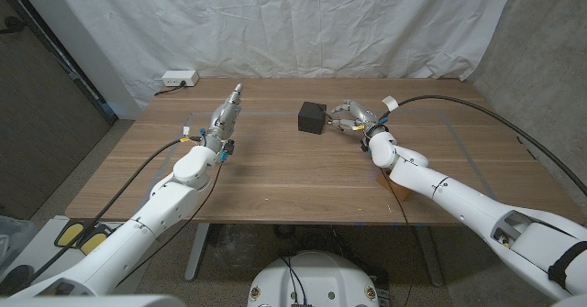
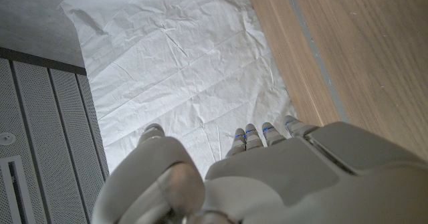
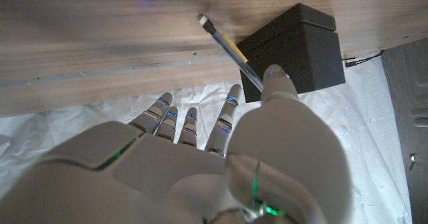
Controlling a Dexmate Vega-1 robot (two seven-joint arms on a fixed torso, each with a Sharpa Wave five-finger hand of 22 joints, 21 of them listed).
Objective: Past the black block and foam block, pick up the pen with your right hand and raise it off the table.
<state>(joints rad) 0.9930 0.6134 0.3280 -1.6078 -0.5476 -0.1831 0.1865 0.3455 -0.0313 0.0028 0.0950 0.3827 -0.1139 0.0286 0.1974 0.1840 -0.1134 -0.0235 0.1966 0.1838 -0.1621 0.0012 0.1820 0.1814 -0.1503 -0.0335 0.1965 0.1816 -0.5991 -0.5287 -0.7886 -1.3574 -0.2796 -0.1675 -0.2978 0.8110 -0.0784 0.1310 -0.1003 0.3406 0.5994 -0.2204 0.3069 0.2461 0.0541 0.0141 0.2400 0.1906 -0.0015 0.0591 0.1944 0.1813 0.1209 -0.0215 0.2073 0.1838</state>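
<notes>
Grasp step: right hand (image 3: 200, 164) reaching for pen (image 3: 231, 49) beside black block (image 3: 297, 47); next, lift clear off bench (image 1: 275, 174).

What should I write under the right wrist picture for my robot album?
The robot's right hand reaches for a clear plastic pen beside a black box-shaped block above the wooden table.
</notes>
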